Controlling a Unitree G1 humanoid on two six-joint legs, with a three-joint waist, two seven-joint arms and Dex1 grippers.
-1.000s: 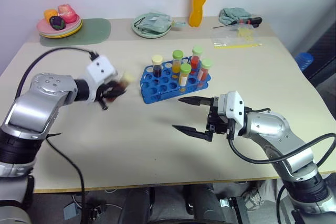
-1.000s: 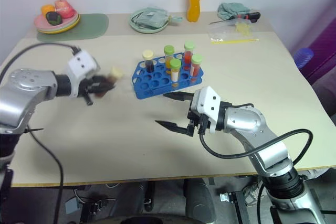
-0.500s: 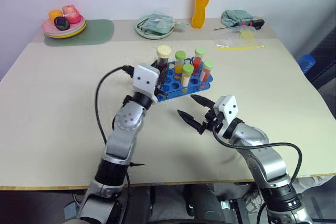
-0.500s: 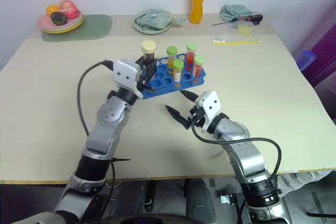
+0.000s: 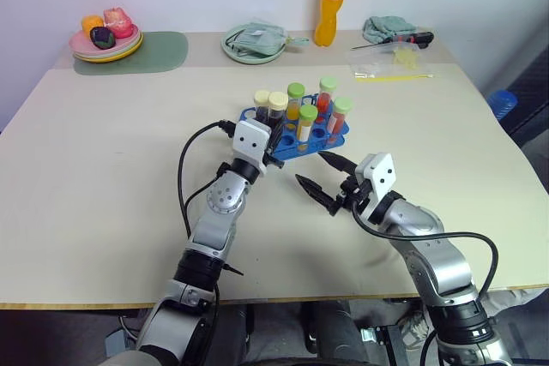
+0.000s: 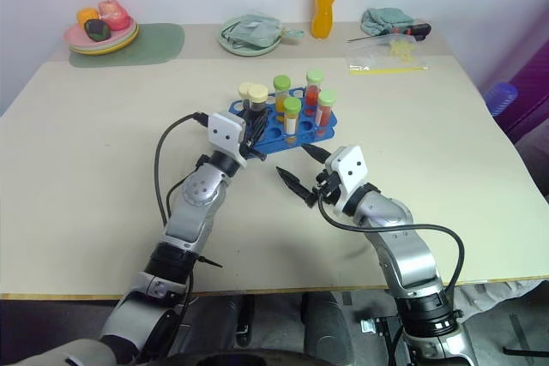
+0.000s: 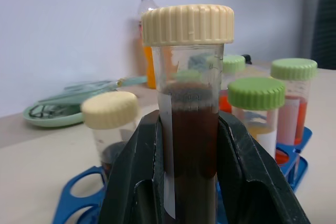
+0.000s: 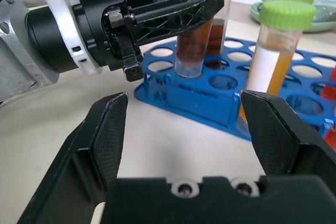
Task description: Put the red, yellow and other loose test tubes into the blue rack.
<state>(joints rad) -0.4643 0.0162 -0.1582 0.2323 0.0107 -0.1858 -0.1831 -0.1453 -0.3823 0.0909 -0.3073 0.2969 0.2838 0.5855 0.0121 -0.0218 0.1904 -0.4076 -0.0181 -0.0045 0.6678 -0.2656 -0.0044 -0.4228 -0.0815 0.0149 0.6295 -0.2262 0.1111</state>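
My left gripper (image 5: 268,132) is shut on a loose test tube (image 7: 189,140) with dark maroon liquid and a cream cap (image 5: 277,100). It holds the tube upright over the near left corner of the blue rack (image 5: 334,135). In the right wrist view the tube's lower end (image 8: 188,66) sits at a corner hole. The rack holds another cream-capped maroon tube (image 5: 261,99) and several green-capped tubes (image 5: 341,113) with orange, yellow and red liquid. My right gripper (image 5: 310,168) is open and empty just in front of the rack, pointing at it.
Along the far edge stand a tall orange drink bottle (image 5: 327,2), a round green dish (image 5: 254,44) holding cloth, and a plate of fruit (image 5: 105,40) on a green mat. A clear plastic bag (image 5: 390,61) and a cloth with a screwdriver (image 5: 388,27) lie at the far right.
My left arm swung right from the table's left side, carrying the maroon tube to the rack, then lowered it at the near left corner. The right gripper edged forward and stayed open.
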